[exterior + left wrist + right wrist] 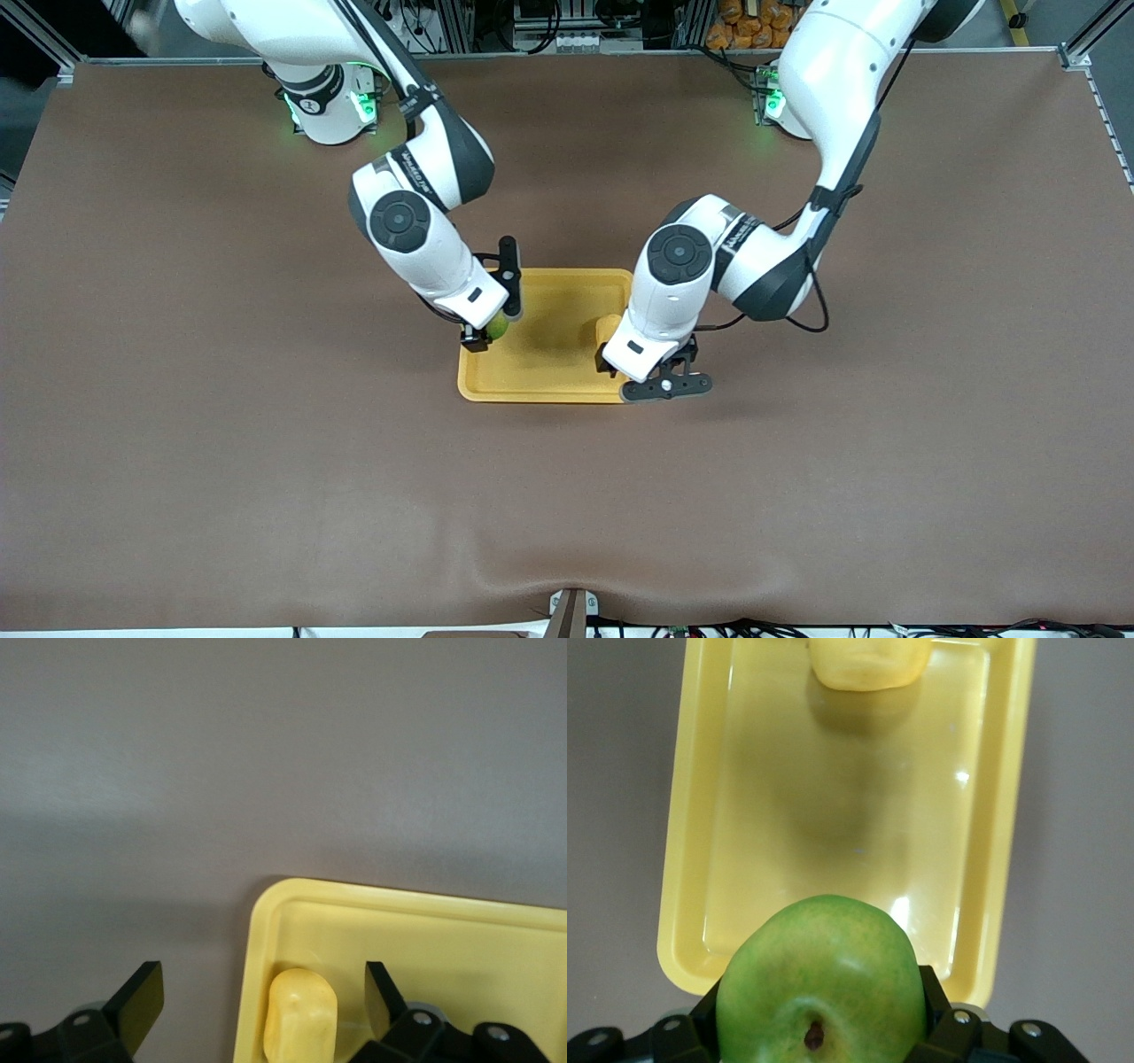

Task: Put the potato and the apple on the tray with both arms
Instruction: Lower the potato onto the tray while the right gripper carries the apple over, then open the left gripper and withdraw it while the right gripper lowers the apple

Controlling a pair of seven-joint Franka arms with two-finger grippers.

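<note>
Brown counter [177, 399] carries the tray [549, 372]. Over its right-arm end, the right end effector [492, 330] is clamped on the apple [497, 327]. The potato [608, 330] lies on the tray below the left end effector's [660, 377] spread fingers.

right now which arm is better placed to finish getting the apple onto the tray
Right. The right gripper is shut on the apple over the tray. The left gripper is open, with the potato lying on the tray.
</note>
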